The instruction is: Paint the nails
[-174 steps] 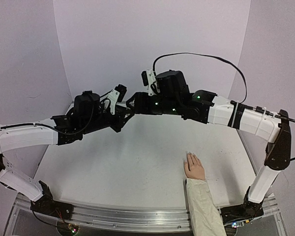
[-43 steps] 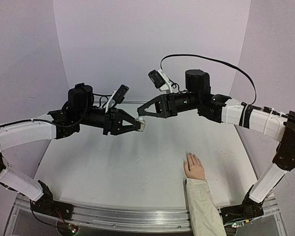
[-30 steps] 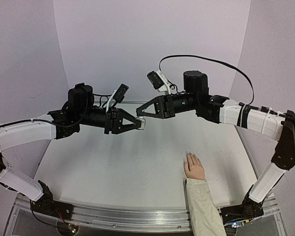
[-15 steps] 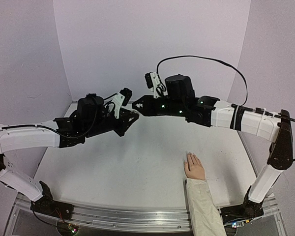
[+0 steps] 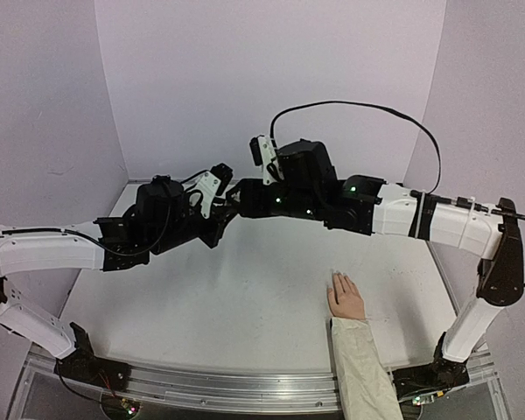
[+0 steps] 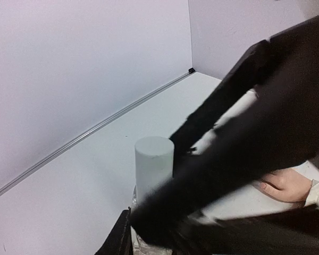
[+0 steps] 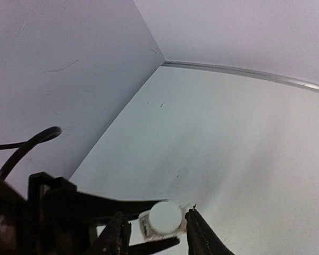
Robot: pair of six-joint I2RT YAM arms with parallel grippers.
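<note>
A small clear bottle (image 7: 147, 227) with a white cap (image 7: 165, 217) is held above the table, my left gripper (image 5: 228, 210) shut on its glass body. My right gripper (image 7: 154, 214) points at it from the opposite side, open, one jaw on each side of the cap (image 6: 154, 162) with small gaps. In the left wrist view a blurred black right finger (image 6: 223, 159) crosses in front of the bottle. The pale hand (image 5: 346, 297) with a cream sleeve (image 5: 364, 367) lies flat at the front right of the table. Its nails (image 5: 337, 278) are barely distinguishable.
The white table (image 5: 245, 297) is bounded by lilac walls (image 5: 271, 79) at the back and both sides. A black cable (image 5: 359, 107) arcs above the right arm. The hand (image 6: 284, 186) also shows low on the right in the left wrist view.
Both arms have kept their wrists together near the back centre. The right jaws, shut a second ago, now stand apart around the bottle's cap. The left gripper still holds the bottle.
</note>
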